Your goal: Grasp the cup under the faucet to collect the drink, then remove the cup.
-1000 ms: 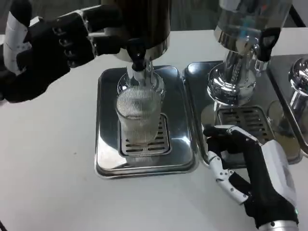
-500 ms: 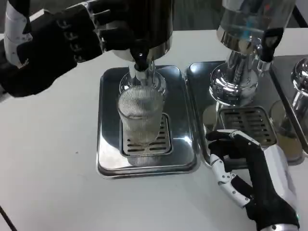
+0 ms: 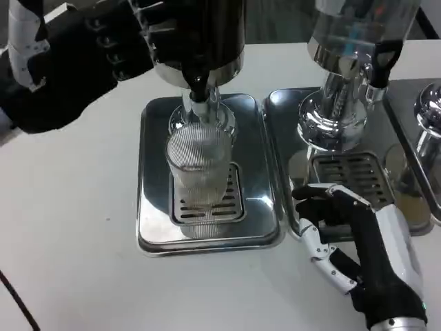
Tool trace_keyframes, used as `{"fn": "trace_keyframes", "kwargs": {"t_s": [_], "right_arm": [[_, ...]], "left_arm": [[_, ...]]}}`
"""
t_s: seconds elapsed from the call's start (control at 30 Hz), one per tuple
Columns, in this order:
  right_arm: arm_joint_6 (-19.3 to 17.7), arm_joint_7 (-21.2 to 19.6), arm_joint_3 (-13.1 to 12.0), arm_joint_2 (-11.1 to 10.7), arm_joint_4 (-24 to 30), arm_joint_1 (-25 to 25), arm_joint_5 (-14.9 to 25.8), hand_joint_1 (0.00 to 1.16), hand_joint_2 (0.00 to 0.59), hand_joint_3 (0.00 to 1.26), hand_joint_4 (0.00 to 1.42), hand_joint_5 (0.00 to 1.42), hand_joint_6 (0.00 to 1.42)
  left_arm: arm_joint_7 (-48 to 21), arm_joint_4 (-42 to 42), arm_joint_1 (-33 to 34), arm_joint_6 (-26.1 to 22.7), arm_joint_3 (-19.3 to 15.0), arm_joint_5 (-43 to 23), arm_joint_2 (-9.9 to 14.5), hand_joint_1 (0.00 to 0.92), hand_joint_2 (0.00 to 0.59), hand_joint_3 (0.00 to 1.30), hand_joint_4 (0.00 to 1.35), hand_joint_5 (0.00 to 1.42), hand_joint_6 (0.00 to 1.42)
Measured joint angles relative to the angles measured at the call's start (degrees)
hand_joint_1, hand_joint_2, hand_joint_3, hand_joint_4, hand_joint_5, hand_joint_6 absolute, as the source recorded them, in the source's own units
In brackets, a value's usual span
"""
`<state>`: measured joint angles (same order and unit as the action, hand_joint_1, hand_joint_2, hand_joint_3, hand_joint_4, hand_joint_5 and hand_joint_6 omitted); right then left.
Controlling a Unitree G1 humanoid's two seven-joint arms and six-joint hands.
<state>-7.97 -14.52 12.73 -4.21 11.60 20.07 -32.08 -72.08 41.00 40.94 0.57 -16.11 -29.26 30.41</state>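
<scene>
I stand at a big white table [image 3: 69, 227]. On it sits a dark drink machine [image 3: 207, 34] with a shiny band at its bottom, and next to it, on my right, a clear one [image 3: 351, 41] on a silver stand. Under the dark machine lies a silver tray [image 3: 155, 207] with a grate [image 3: 207, 207] of slots in the middle. A second silver tray [image 3: 282, 117] lies just beside it under the clear machine. My left hand [image 3: 76, 62] is up at the top left, dark side to the camera, and its fingers [image 3: 155, 31] reach to the side of the dark machine; I cannot tell if they grip anything there. My right hand [image 3: 358, 241] hovers low over the table at the front edge of the second tray, with its fingers spread apart and nothing in them. The cup [image 3: 200, 169] is clear glass with thin ribs. It stands upright on the grate, right under the small black faucet [image 3: 198, 89]. Neither of my hands touches the cup.
</scene>
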Motion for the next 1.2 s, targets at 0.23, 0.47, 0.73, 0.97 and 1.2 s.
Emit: {"fn": "trace_keyframes", "kwargs": {"t_s": [0.23,0.47,0.73,0.97,1.2], "right_arm": [[0.2,0.0,0.0,0.1,0.1,0.4,0.0,0.52,0.454,0.50,0.51,0.51,0.43],[0.4,-0.1,-0.2,0.2,0.1,0.7,0.0,0.52,0.454,0.50,0.51,0.51,0.42],[0.4,-0.1,-0.6,0.4,0.1,0.7,0.6,0.52,0.454,0.50,0.51,0.51,0.42],[0.5,0.0,-0.6,0.3,0.6,0.9,0.6,0.52,0.454,0.50,0.51,0.51,0.42],[0.9,0.1,-0.6,0.3,1.1,1.2,0.8,0.52,0.454,0.50,0.51,0.51,0.42]], "left_arm": [[1.0,2.9,1.9,0.6,0.0,0.3,-2.0,0.000,0.034,0.24,0.14,0.22,0.18],[1.0,3.0,2.7,0.6,0.0,0.3,-2.8,0.000,0.036,0.24,0.14,0.22,0.18],[1.5,5.8,3.4,2.3,0.4,1.8,-3.5,0.000,0.037,0.24,0.15,0.22,0.18],[1.8,9.4,4.4,5.9,1.7,5.1,-4.4,0.000,0.038,0.25,0.14,0.21,0.18],[1.8,11.5,4.5,7.8,2.7,7.2,-4.8,0.000,0.034,0.25,0.14,0.21,0.18]]}}
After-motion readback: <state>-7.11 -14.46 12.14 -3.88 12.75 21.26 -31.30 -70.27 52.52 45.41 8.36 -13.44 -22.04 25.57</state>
